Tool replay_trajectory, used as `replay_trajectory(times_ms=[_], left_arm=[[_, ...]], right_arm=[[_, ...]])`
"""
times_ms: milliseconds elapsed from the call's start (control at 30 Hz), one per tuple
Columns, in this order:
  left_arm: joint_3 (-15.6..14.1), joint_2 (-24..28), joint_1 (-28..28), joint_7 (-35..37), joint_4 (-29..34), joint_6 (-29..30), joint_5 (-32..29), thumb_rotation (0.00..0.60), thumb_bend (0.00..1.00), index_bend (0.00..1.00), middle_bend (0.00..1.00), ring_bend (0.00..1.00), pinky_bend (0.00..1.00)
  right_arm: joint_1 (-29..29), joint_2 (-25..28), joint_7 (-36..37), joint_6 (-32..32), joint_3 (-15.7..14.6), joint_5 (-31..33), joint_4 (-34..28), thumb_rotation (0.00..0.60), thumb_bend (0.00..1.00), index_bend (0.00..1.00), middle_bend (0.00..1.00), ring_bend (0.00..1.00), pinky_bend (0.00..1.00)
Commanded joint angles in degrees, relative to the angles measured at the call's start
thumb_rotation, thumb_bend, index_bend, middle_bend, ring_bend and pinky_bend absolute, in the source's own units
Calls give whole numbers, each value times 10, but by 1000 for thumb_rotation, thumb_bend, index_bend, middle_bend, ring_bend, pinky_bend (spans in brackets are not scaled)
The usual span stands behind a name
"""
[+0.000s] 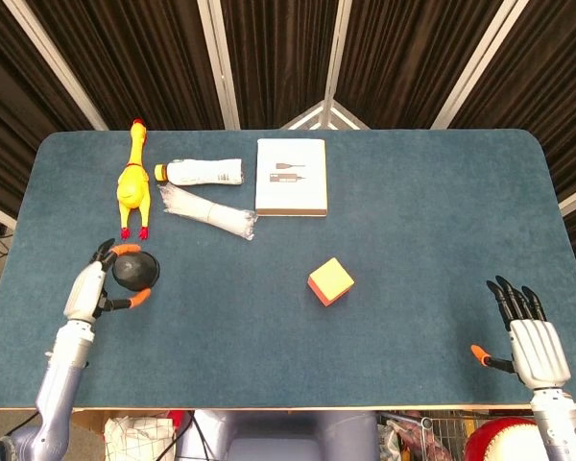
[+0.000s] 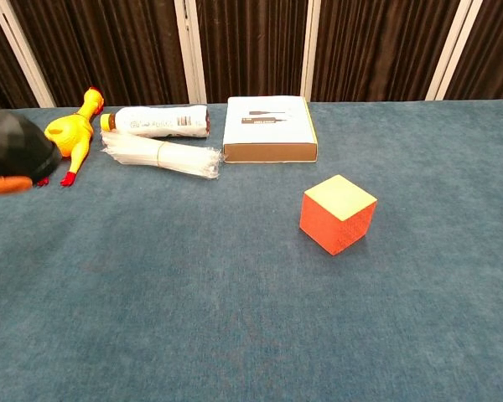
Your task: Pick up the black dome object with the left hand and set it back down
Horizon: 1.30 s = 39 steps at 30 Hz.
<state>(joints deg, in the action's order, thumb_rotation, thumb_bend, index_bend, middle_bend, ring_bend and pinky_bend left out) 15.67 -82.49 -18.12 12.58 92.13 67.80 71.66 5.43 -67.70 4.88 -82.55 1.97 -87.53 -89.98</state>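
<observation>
left hand (image 1: 94, 288) fingers wrapped round black dome (image 1: 134, 271) | dome just below rubber chicken's (image 1: 133, 186) feet | table (image 1: 365, 336) underneath | right hand (image 1: 530, 336) far off, fingers straight, empty

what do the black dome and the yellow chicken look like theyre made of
Black dome, held by the left hand: looks like matte rubber or plastic, with faint facets and no glare. Yellow chicken: probably soft glossy rubber or vinyl, judging by its smooth moulded shine.
</observation>
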Motion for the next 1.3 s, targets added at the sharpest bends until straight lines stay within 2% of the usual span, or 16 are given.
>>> replay_trajectory(times_ms=[33,133,200,267,367,433,533,633,667,767,867,933,1067,1133,1200,1300], left_arm=[[84,105,11,-24,275,124,78,600,594,326,420,0,0],[59,140,46,-22,302,151,108,600,594,337,424,0,0],[6,141,64,-15,271,133,116,600,594,343,423,0,0],[-44,111,62,1,199,82,89,600,593,349,422,0,0],[-82,44,39,27,85,-15,21,600,594,339,416,0,0],[-81,-6,14,31,9,-70,-18,600,594,332,412,0,0],[-50,-30,-9,38,-6,-73,-20,600,594,335,412,0,0],[-11,-9,-17,37,57,-21,25,600,594,340,413,0,0],[9,19,-13,36,116,14,56,600,594,341,413,0,0],[34,86,8,25,231,74,109,600,594,342,415,0,0],[34,126,33,11,289,118,148,600,594,343,416,0,0],[17,137,51,11,298,141,173,600,594,349,418,0,0],[-35,106,60,15,226,126,167,600,594,359,419,0,0],[-66,71,49,19,152,67,118,600,594,361,418,0,0],[-77,31,31,20,75,9,65,600,594,365,418,0,0],[-75,-21,11,9,-14,-35,18,600,594,369,417,0,0]], right_arm=[[0,-1,0,-1,-1,-3,1,600,189,20,30,124,0],[-1,2,1,-5,-3,-8,-4,600,189,20,30,124,0],[-2,4,2,-7,-4,-10,-6,600,189,20,30,124,0],[-3,5,3,-9,-4,-10,-7,600,189,20,30,124,0],[-4,5,3,-10,-4,-10,-7,600,189,20,30,124,0],[0,4,2,-3,-1,-7,-7,600,189,20,30,124,0],[2,3,-2,3,-2,-4,-6,600,189,20,31,124,0],[1,3,-1,1,0,-2,-5,600,189,20,31,124,0],[0,4,1,-1,0,-1,-5,600,189,20,30,124,0],[-2,5,3,-6,-2,-4,-5,600,189,20,30,124,0],[-3,5,5,-7,-4,-8,-5,600,189,20,30,124,0],[-3,5,4,-7,-4,-11,-5,600,189,20,30,124,0],[-1,3,5,-4,-5,-11,-4,600,189,20,30,124,0],[-1,3,3,-4,-6,-12,-6,600,189,20,30,124,0],[-1,3,2,-2,-5,-10,-6,600,189,20,30,124,0],[-1,2,2,-1,-6,-10,-6,600,189,20,30,124,0]])
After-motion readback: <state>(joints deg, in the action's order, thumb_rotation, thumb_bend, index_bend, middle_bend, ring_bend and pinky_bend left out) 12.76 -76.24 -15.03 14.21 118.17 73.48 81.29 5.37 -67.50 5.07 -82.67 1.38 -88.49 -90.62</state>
